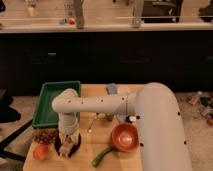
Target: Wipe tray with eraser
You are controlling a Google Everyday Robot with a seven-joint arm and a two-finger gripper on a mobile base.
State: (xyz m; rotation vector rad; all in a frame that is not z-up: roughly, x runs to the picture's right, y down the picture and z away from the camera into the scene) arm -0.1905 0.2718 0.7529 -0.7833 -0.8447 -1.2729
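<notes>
Tray [49, 106]; fingers [67, 142] over bowl [76, 148]

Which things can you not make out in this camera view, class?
Gripper, low over the dark bowl at the table's front left: what it touches is blurred.
Dark bowl: contents hidden under the gripper.
Tray: near right corner hidden behind the arm.
Eraser: cannot be picked out.

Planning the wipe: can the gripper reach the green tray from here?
Probably yes: the gripper is down at the dark bowl, just in front of the tray, with nothing visible between them.
</notes>
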